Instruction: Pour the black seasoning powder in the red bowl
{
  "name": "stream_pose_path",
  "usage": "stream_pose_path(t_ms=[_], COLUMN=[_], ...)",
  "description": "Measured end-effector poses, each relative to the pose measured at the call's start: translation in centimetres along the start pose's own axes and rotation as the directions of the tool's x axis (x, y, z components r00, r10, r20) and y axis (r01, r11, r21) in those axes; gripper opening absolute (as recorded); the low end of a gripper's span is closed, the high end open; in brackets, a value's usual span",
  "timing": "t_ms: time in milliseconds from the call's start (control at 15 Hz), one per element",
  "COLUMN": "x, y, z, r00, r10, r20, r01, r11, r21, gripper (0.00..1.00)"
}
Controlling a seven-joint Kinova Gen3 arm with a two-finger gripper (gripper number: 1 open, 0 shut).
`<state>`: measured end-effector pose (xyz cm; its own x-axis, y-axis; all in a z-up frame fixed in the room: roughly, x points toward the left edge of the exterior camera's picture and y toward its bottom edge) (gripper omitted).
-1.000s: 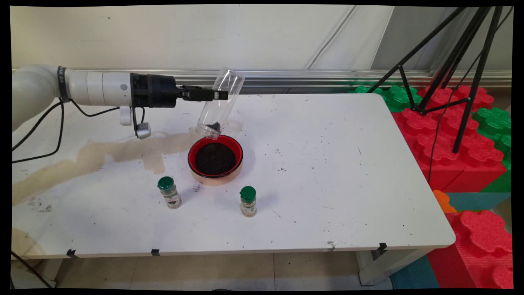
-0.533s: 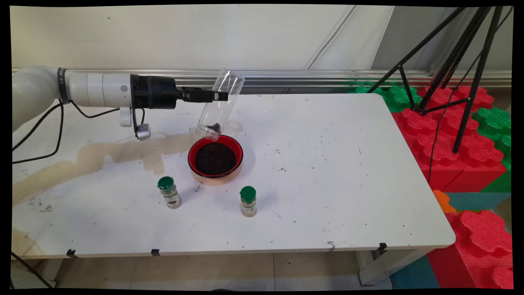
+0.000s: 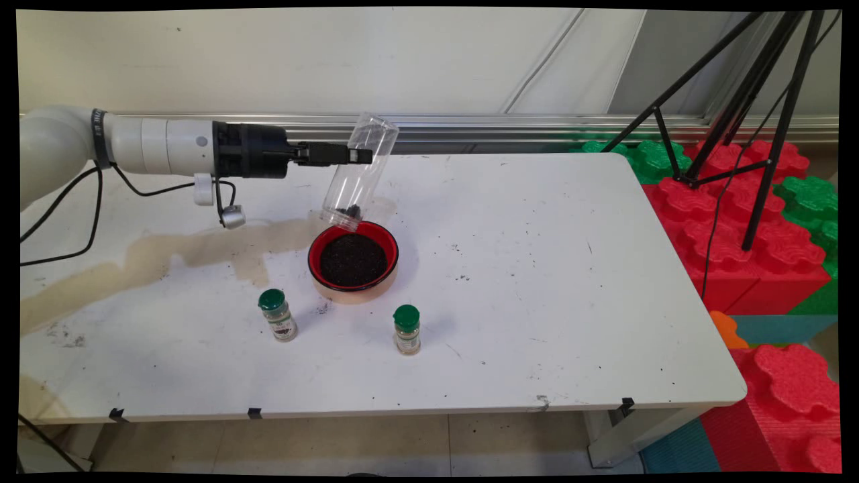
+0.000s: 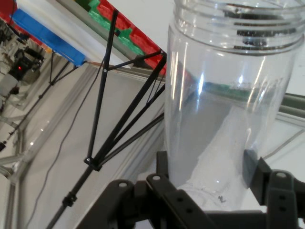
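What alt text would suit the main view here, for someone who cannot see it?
The gripper holds a clear jar tipped mouth-down over a red bowl of dark grains on a white table. A few grains sit at the jar's mouth. Two green-capped spice jars stand nearer the camera.
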<state>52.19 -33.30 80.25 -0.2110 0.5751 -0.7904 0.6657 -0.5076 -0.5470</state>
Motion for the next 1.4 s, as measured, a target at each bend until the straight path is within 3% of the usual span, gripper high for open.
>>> stream_pose_path(t_ms=[400, 600, 733, 1000, 1200, 1400], x=[-1.0, -1.9, -2.5, -3.7, -4.5, -5.4], y=[-0.2, -0.4, -0.6, -0.9, -1.0, -1.2], z=[-0.2, -0.2, -0.3, -0.6, -0.7, -0.9], r00=[0.992, 0.978, 0.961, 0.908, 0.852, 0.786], r10=[-0.123, -0.206, -0.276, -0.417, -0.521, -0.616], r20=[0.01, 0.021, 0.03, 0.043, 0.052, 0.057], r01=[0.123, 0.206, 0.277, 0.419, 0.523, 0.619], r11=[0.992, 0.978, 0.96, 0.906, 0.849, 0.78], r21=[-0.022, -0.033, -0.043, -0.063, -0.078, -0.093], gripper=[0.0, 0.0, 0.0, 0.0, 0.0, 0.0])
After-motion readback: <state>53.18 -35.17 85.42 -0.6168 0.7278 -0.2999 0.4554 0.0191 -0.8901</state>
